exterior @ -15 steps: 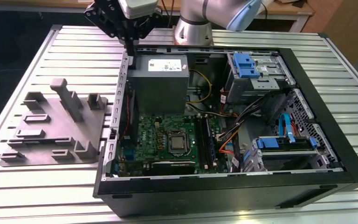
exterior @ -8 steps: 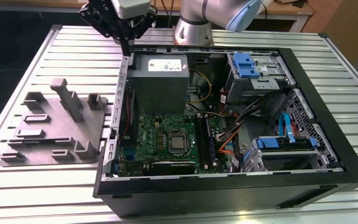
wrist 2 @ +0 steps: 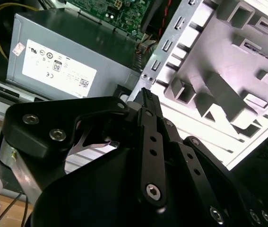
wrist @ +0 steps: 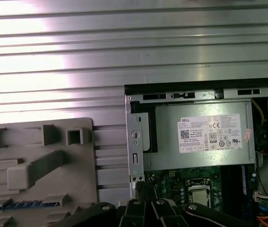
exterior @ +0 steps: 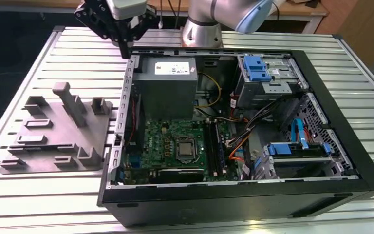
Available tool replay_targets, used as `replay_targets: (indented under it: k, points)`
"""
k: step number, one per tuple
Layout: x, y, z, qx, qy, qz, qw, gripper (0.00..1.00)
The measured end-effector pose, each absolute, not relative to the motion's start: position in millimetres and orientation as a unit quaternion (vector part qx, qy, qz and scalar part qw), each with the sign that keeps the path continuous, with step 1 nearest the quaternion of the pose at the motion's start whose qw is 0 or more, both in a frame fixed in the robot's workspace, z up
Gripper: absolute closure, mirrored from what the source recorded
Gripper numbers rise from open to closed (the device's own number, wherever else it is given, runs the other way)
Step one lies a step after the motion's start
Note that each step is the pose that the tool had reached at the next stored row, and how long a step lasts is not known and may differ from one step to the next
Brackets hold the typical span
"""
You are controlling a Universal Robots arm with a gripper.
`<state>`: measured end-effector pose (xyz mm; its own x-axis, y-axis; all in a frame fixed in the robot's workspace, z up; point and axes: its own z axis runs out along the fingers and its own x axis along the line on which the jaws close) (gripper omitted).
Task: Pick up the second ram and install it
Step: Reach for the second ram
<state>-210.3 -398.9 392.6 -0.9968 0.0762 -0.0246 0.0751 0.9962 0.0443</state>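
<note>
My gripper (exterior: 123,48) hangs above the back corner of the open computer case (exterior: 317,92), on the exterior view's left, with its fingers pointing down and shut on nothing. Both wrist views show the black fingertips (wrist 2: 144,94) (wrist: 145,188) pressed together over the case's metal edge. On the grey fixture plate (exterior: 57,141) (wrist: 77,189), a long thin dark strip with a bluish edge (wrist: 22,205) sits in a slot; it looks like the second ram, well away from the gripper. The green motherboard (exterior: 167,144) lies inside the case with long black sockets (exterior: 216,146) beside the processor.
A grey power supply (exterior: 166,85) (wrist 2: 53,66) (wrist: 200,137) sits just beside the gripper inside the case. Drive cages with blue tabs (exterior: 260,68), cables and a lower bay (exterior: 297,151) crowd the exterior view's right. Upright blocks (exterior: 70,105) rise from the fixture plate. The ribbed metal table (exterior: 37,68) surrounds everything.
</note>
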Motion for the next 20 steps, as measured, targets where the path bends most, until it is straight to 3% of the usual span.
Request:
replay_targets:
  k: [20]
  points:
    - [-263.0,-398.9,389.8,0.038,0.999,0.022,0.013,0.90]
